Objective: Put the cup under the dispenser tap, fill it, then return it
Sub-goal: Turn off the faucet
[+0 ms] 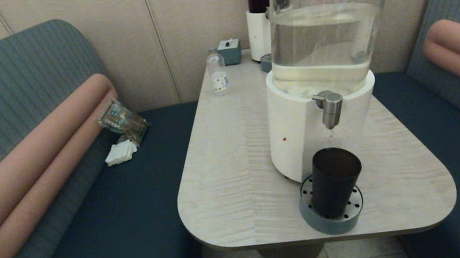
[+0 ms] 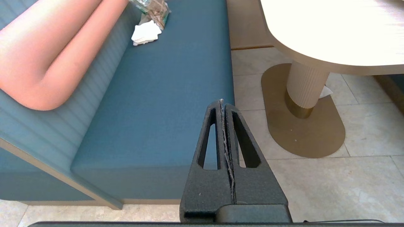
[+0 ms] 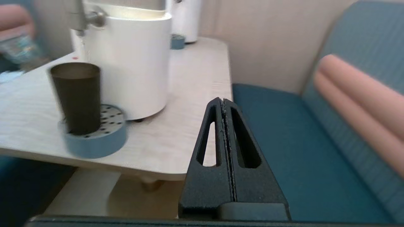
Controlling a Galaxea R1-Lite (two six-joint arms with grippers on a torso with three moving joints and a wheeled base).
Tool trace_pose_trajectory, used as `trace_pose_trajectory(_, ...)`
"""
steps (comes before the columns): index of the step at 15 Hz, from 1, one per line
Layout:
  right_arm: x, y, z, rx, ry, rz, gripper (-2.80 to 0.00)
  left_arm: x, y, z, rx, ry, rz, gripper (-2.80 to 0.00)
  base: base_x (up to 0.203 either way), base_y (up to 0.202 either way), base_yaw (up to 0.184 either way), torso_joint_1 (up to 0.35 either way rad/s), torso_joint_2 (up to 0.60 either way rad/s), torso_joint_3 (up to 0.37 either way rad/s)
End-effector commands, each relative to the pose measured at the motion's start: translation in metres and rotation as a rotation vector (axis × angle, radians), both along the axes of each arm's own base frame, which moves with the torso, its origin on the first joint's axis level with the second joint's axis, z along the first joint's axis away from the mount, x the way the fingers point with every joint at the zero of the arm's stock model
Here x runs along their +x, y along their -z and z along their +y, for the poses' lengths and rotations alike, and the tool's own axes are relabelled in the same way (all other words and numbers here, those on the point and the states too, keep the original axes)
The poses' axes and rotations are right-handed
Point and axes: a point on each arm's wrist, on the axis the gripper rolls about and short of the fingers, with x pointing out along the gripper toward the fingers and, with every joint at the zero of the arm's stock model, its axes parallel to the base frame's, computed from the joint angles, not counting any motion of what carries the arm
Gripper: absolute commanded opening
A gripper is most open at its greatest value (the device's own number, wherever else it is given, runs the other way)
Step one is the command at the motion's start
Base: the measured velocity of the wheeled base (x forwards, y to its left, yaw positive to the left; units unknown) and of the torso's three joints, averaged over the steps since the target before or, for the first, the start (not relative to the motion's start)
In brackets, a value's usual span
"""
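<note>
The dark brown-black cup [image 1: 334, 181] stands upright on a round blue perforated drip tray [image 1: 317, 220] at the table's near edge, directly below the brushed-steel dispenser tap [image 1: 330, 107] on the white base of the big clear water tank. The right wrist view shows the same cup [image 3: 76, 96] on its tray and part of the tap [image 3: 86, 19]. My right gripper [image 3: 223, 100] is shut and empty, low beside the table's right edge, apart from the cup. My left gripper [image 2: 222, 101] is shut and empty, parked low over the left bench edge. Neither arm shows in the head view.
A narrower dispenser with dark liquid [image 1: 260, 10] stands at the table's back, with a small clear bottle [image 1: 217, 74] and a small teal box [image 1: 229, 51] nearby. Blue benches with pink bolsters flank the table [image 1: 228, 172]. A packet and napkins [image 1: 122, 129] lie on the left bench.
</note>
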Motion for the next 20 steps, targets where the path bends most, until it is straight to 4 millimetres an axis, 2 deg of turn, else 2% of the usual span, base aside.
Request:
trace_pose_trajectory(1,0.008,0.02,0.0,-0.006,0.012,-0.002,-2.8,0.0,0.0,0.0,0.001,0.0,0.002,-2.8,0.0,0.0,0.0,0.0,0.0,0.0)
trace_pose_trajectory(3,0.012,0.031,0.0,-0.012,0.006,0.009,-2.8,0.0,0.0,0.0,0.001,0.0,0.002,-2.8,0.0,0.0,0.0,0.0,0.0,0.0)
trace_pose_trajectory(11,0.016,0.056,0.0,0.031,-0.016,0.266,-2.8,0.0,0.0,0.0,0.001,0.0,0.002,-2.8,0.0,0.0,0.0,0.0,0.0,0.0)
trace_pose_trajectory(20,0.016,0.055,0.0,0.09,-0.024,0.255,-2.8,0.0,0.0,0.0,0.012,0.009,0.013,-2.8,0.0,0.0,0.0,0.0,0.0,0.0)
